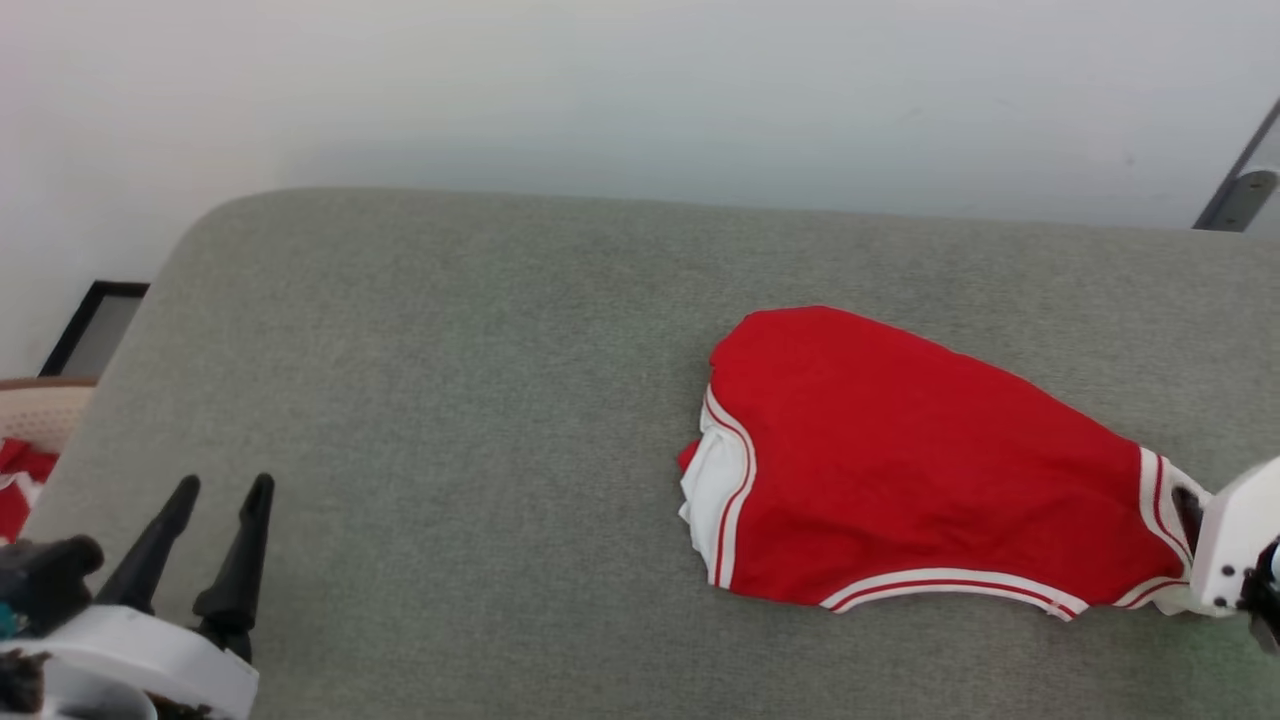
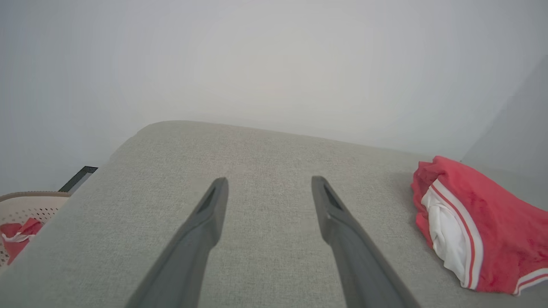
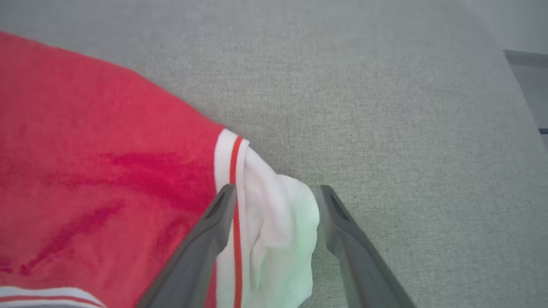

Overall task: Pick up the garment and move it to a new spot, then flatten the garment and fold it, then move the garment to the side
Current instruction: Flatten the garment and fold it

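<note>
The garment (image 1: 900, 450), bright red with white bands and thin red stripes at its hems, lies spread on the right half of the grey padded surface (image 1: 450, 400). Its white lining shows at the left hem. In the right wrist view my right gripper (image 3: 276, 190) is open, its two fingers straddling the white-banded right end of the garment (image 3: 107, 171). In the head view that arm's white housing (image 1: 1235, 535) sits at that end. My left gripper (image 1: 225, 485) is open over bare surface at the lower left, far from the garment (image 2: 492, 205); nothing is between its fingers (image 2: 269, 180).
A beige perforated basket (image 1: 40, 410) holding more red and white cloth stands off the surface's left edge, also in the left wrist view (image 2: 25, 205). A black-framed panel (image 1: 95, 325) lies behind it. A grey metal bar (image 1: 1240, 190) crosses the upper right corner.
</note>
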You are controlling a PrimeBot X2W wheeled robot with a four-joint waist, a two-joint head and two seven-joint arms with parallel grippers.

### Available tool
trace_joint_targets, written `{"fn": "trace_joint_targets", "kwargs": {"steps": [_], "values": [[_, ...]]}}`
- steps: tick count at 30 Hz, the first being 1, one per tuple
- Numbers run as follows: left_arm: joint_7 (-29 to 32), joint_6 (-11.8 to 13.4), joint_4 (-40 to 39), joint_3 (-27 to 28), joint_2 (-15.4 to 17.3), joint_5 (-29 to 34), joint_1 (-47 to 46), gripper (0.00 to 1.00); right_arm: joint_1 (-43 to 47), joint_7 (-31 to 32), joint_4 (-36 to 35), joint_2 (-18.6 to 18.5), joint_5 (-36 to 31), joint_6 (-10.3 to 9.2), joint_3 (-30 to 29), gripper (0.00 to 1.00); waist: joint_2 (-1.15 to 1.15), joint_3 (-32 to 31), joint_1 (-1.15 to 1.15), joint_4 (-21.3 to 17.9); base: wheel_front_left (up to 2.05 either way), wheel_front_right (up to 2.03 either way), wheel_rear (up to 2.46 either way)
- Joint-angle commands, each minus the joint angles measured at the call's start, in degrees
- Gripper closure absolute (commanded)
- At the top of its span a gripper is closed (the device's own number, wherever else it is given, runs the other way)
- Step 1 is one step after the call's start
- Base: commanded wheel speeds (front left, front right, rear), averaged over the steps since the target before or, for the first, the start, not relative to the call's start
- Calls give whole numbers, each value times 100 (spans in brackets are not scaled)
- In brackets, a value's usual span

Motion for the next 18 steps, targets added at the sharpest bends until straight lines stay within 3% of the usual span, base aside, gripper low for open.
{"fn": "trace_joint_targets", "kwargs": {"steps": [1, 12, 18], "values": [[76, -30, -44, -19, 34, -16, -75, 0, -66, -70, -123, 13, 67, -8, 24, 0, 0, -71, 0, -94, 0, 0, 0], [1339, -219, -272, -349, 403, -192, -920, 0, 513, -1304, -1581, 501, 255, -8, 326, 0, 0, -100, 0, -665, 0, 0, 0], [2379, -284, -213, -657, 401, -489, -1535, 0, 724, -2240, -2116, 760, 98, -8, 582, 0, 0, 76, 0, -1028, 0, 0, 0]]}}
